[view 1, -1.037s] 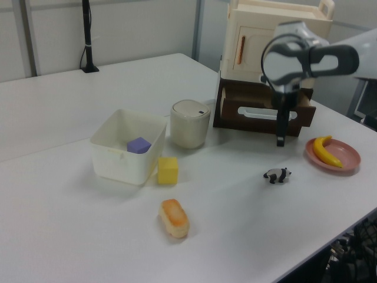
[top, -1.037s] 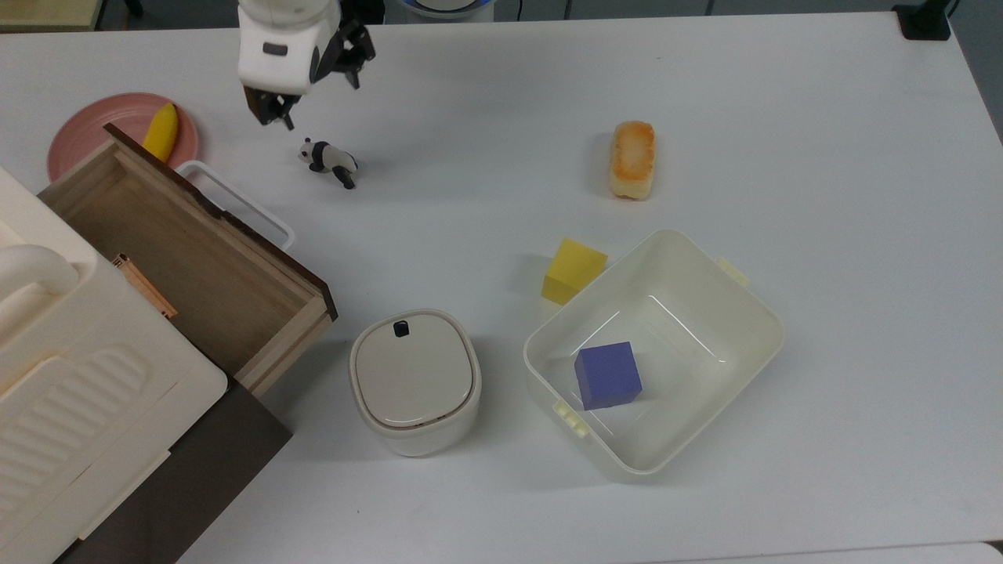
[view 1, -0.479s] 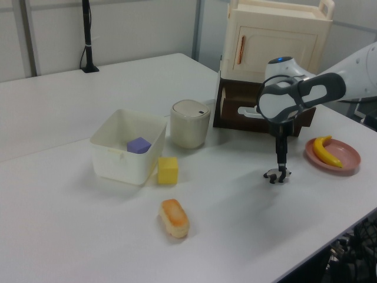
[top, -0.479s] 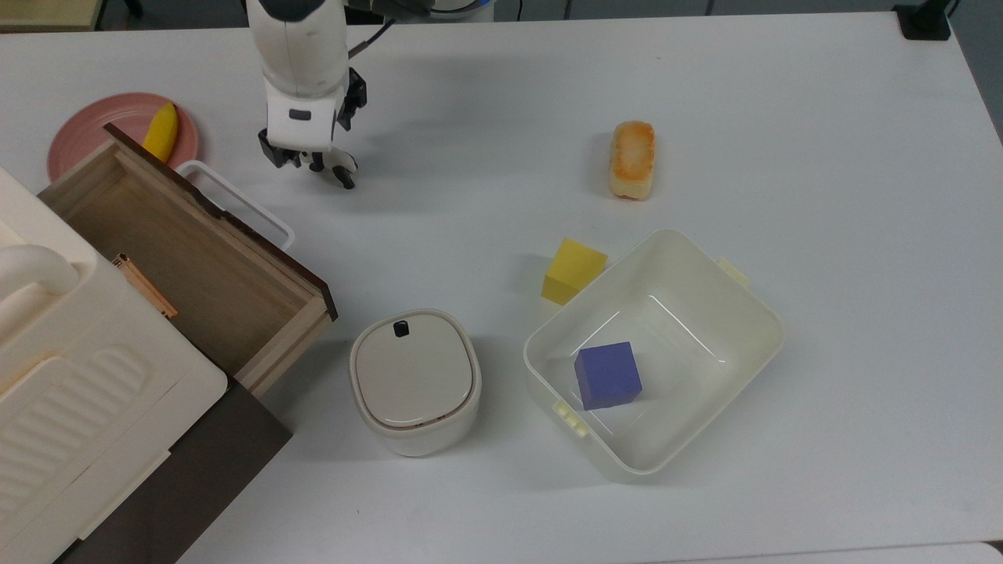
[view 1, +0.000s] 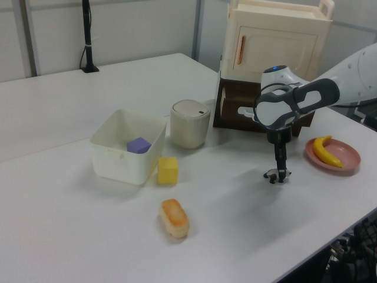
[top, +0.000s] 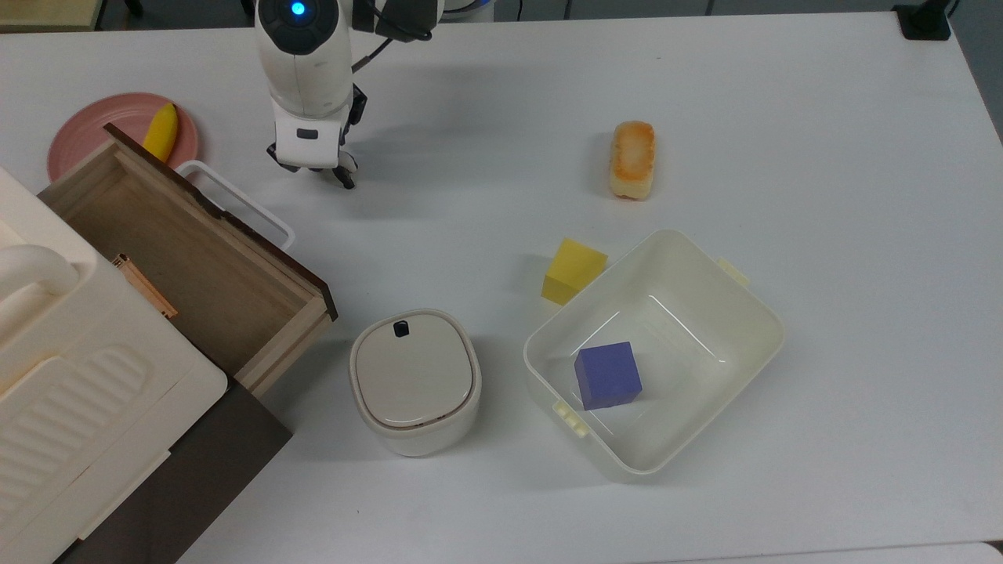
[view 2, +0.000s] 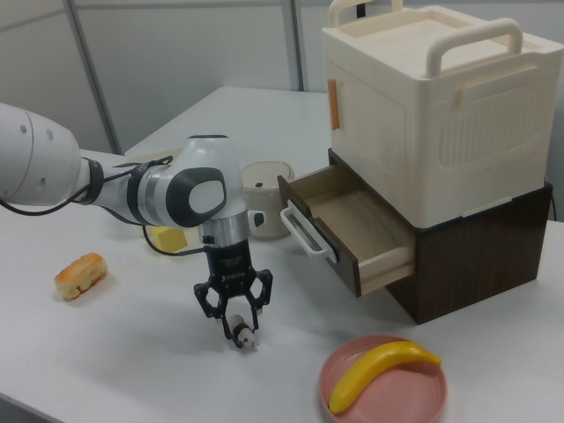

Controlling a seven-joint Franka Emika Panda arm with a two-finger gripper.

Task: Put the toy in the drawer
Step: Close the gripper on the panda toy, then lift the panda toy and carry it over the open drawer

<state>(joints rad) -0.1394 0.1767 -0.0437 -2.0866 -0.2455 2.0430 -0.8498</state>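
Nearest in the right view, a pink plate (view 2: pixel 383 388) carries a banana (view 2: pixel 379 368) at the desk's (view 2: pixel 106 370) edge. Just behind it our pincer (view 2: pixel 234 315) hangs straight down with its fingers spread wide on either side of the panda toy (view 2: pixel 244 336), which stands on the desk; the fingers bracket it but we cannot see them pressing it, so we judge the grip not yet closed. Coming from directly above suits so small a figure, letting both fingers reach desk level. Farther back, the wooden drawer (view 2: pixel 352 231) stands pulled out under the cream cabinet (view 2: pixel 432 115), empty and ready, a short carry from the toy. Beyond lie the lidded pot (view 1: pixel 189 122), the yellow cube (view 1: pixel 168 170), the bread roll (view 1: pixel 174 217) and the cream bin (view 1: pixel 126 147) holding a purple cube (view 1: pixel 139 145).

A second ago the pincer hovered high beside the panda, which showed whole in the top view; now the arm has come down and its wrist covers most of the toy (top: pixel 345 175).
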